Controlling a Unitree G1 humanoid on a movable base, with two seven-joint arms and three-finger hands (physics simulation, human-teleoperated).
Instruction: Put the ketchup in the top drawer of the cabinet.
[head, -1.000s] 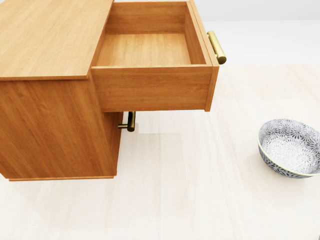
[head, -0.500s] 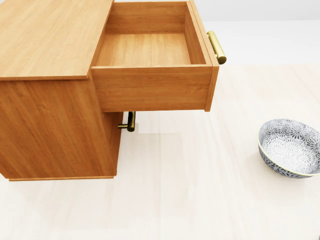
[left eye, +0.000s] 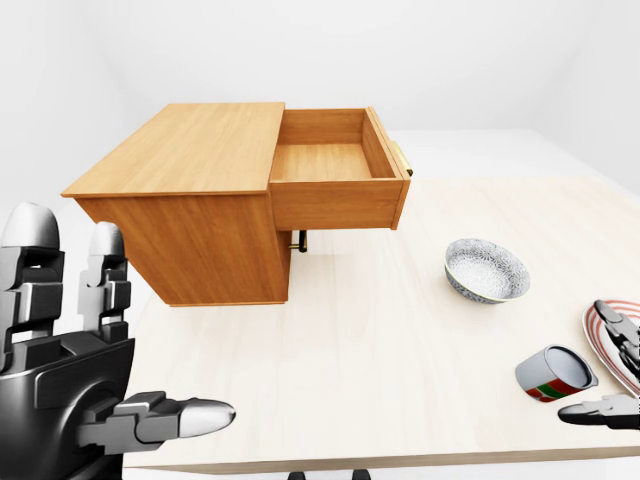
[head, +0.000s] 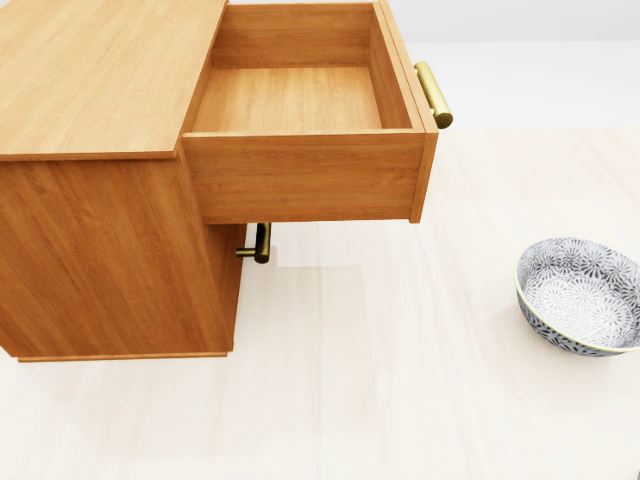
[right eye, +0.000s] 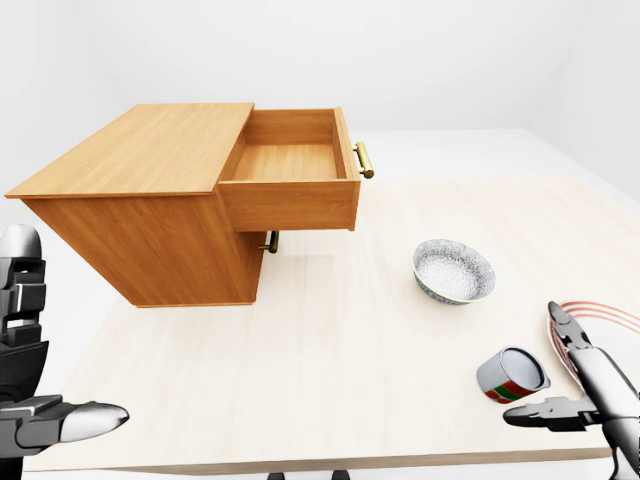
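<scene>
The left robot hand (left eye: 70, 380) occupies the lower left corner of the left-eye view. Its fingers (left eye: 30, 270) stand upright and spread, and the thumb points right over the near edge of the desk (left eye: 380, 350). The hand is fully open, holds nothing and touches nothing.

The right robot hand (right eye: 585, 395) enters the right-eye view at the lower right corner. One finger (right eye: 572, 330) is raised over the striped plate (right eye: 610, 312); another extends left, low, just beside the ketchup (right eye: 512, 375). The fingers are apart and do not close round anything. Contact between the lower fingertip and the ketchup cannot be determined.

The ketchup is a small cylindrical container with a red and green label. It stands upright on the desk, near the lower right of both eye views, between the patterned bowl (right eye: 454, 270) and the striped plate, with its pale round end facing the cameras.

The cabinet (left eye: 190, 200) sits on the desk at upper left. Its top drawer (head: 300, 110) is pulled out to the right and shows a bare wooden floor. A brass handle (head: 433, 94) is fixed to the drawer face. A second brass handle (head: 259, 243) shows beneath the open drawer. The ketchup lies well apart from the cabinet.
</scene>
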